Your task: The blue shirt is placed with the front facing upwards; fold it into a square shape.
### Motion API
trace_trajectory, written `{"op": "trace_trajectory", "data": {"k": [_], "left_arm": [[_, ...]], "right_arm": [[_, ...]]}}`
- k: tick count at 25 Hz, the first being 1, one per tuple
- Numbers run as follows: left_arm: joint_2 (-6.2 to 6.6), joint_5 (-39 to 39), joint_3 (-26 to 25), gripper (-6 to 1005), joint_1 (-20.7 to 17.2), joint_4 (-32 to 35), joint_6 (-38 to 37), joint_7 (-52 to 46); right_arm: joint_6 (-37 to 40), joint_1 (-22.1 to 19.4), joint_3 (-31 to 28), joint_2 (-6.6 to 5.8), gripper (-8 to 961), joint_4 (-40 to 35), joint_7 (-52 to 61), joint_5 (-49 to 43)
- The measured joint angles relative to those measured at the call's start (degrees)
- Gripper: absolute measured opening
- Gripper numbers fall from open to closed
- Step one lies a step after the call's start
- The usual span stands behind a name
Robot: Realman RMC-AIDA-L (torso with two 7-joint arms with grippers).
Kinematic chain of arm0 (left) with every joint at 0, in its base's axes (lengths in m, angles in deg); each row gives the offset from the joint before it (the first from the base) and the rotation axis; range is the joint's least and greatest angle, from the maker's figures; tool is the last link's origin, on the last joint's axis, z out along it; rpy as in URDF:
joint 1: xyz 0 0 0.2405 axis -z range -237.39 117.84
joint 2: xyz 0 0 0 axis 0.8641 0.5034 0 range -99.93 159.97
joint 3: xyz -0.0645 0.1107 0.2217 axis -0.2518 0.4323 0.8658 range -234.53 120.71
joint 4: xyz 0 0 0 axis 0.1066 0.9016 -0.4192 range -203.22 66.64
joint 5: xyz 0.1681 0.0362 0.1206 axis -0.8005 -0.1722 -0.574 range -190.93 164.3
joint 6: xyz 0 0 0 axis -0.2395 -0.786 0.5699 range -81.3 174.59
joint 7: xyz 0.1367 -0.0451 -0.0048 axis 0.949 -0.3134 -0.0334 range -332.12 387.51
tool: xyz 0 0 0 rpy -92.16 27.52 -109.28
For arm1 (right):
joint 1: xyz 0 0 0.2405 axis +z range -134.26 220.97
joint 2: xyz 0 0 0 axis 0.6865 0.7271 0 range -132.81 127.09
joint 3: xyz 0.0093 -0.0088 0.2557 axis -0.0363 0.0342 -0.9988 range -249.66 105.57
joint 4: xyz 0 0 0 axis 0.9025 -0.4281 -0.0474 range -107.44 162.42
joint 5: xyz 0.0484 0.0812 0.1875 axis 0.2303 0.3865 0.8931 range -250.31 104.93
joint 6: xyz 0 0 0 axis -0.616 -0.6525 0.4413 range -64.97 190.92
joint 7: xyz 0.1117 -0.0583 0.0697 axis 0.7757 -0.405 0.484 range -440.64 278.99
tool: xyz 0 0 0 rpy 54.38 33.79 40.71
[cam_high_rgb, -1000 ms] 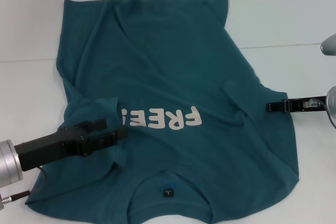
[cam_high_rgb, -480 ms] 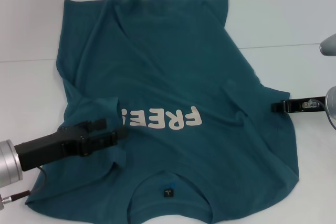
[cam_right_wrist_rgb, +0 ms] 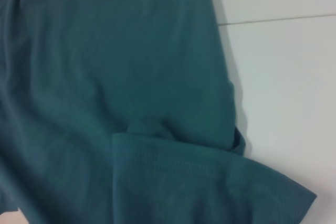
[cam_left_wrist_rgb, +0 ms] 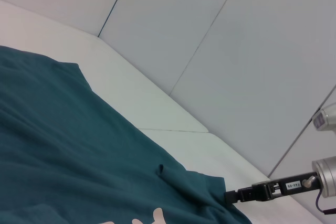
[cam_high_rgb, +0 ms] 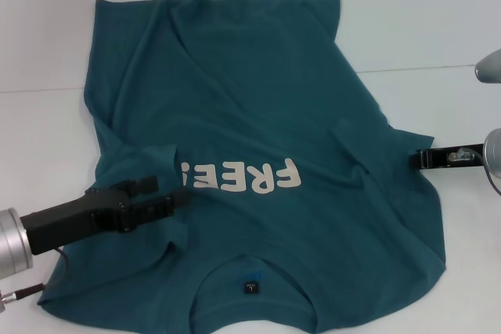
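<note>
Head view: the blue shirt (cam_high_rgb: pixel 250 146) lay front-up on the white table (cam_high_rgb: pixel 438 29), collar nearest the robot. The left gripper (cam_high_rgb: pixel 174 199) hovered above the folded-in sleeve beside the lettering; its fingers were spread wide open. The right gripper (cam_high_rgb: pixel 423 159) sat at the opposite sleeve edge, its fingers nearly closed.

Left wrist view: the shirt and the right gripper (cam_left_wrist_rgb: pixel 236 196) at its sleeve edge.

Right wrist view: only shirt fabric and table.

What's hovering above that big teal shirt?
The left gripper hovers above the dark teal-blue cotton T-shirt, over its folded-in sleeve. Its fingertips are clear of the cloth.
</note>
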Motion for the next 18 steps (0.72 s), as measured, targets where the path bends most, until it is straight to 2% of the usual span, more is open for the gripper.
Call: {"op": "trace_trajectory", "data": {"k": [3,18], "left_arm": [[0.01,0.0,0.0,888,0.0,0.0,0.0,0.0],[0.02,0.0,0.1,888,0.0,0.0,0.1,0.1]], "right_arm": [[0.4,0.0,-0.1,0.00,17,-0.1,-0.1,0.0],[3.5,-0.5,-0.3,0.12,9,-2.2,-1.0,0.9]]}}
